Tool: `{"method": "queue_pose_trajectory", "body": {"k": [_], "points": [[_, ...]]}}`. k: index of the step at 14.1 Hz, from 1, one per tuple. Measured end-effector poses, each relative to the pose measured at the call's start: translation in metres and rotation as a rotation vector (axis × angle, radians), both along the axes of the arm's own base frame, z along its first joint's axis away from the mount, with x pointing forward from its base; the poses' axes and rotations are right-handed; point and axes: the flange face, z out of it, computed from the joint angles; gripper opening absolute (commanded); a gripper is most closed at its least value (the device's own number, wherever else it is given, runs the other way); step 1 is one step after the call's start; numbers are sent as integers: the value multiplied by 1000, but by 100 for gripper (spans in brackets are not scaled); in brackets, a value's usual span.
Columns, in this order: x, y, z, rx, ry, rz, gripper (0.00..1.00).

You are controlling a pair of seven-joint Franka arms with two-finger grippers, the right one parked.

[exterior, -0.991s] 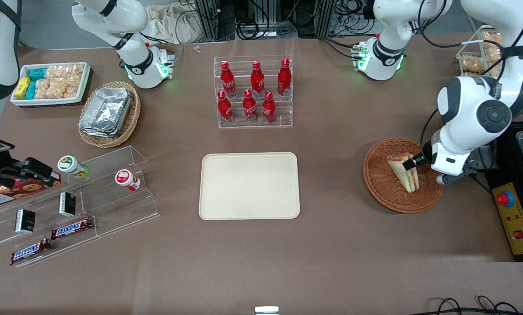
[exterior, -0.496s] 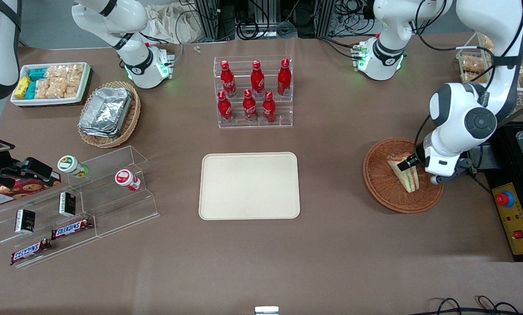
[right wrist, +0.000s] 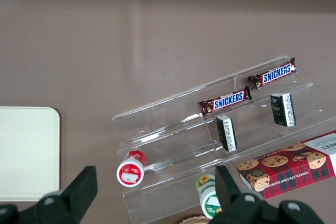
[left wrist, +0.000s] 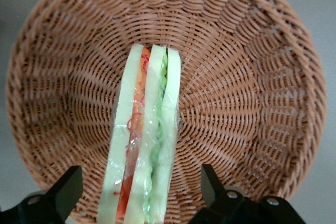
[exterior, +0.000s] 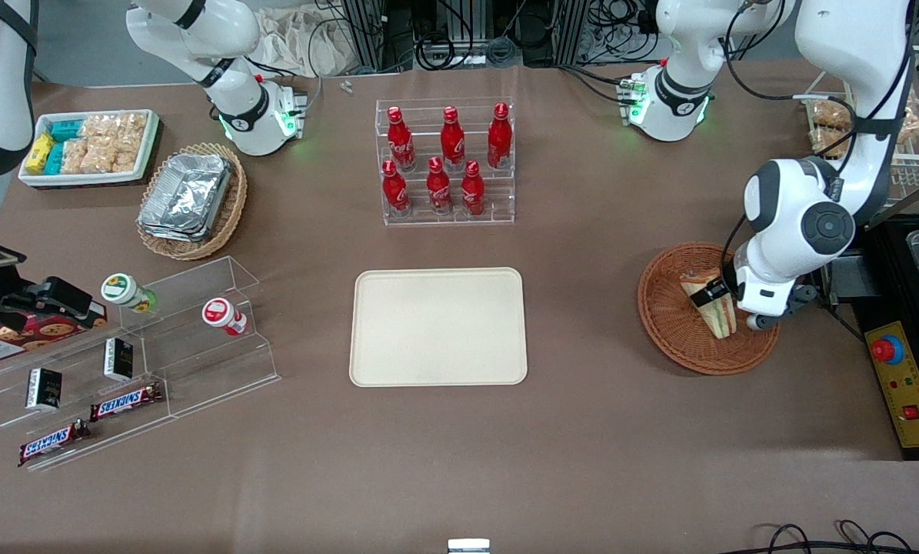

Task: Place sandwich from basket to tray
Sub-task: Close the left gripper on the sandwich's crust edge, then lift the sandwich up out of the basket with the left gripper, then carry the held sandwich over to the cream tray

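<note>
The sandwich stands on edge in the round reddish-brown wicker basket toward the working arm's end of the table. In the left wrist view the sandwich shows pale bread with orange-red and green layers under clear wrap, against the basket's weave. My left gripper is just above the basket and open, with one black finger on each side of the sandwich and a gap at each. The cream tray lies flat and bare at the table's middle; its corner shows in the right wrist view.
A clear rack of red bottles stands farther from the front camera than the tray. A black box with a red stop button lies beside the basket at the table's end. A tan basket of foil containers and an acrylic snack shelf lie toward the parked arm's end.
My left arm has shifted toward the tray's side and the gripper has moved further over the sandwich. The sandwich and basket have not moved.
</note>
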Motion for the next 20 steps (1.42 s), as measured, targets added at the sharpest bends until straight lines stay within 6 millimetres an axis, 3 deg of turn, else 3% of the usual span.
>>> {"method": "queue_pose_trajectory", "body": {"k": [1,2,8,11,12,14,17,20], "points": [[-2,0,-7,-1,1,0,19],[-4,0,-12,-2,5,0,0],[-3,0,-15,-4,1,0,0],[3,0,-5,-2,-10,0,0],[8,0,7,1,5,1,0],[26,1,50,11,55,2,0],[53,1,139,22,94,-2,0],[65,-9,224,1,113,-122,0]]}}
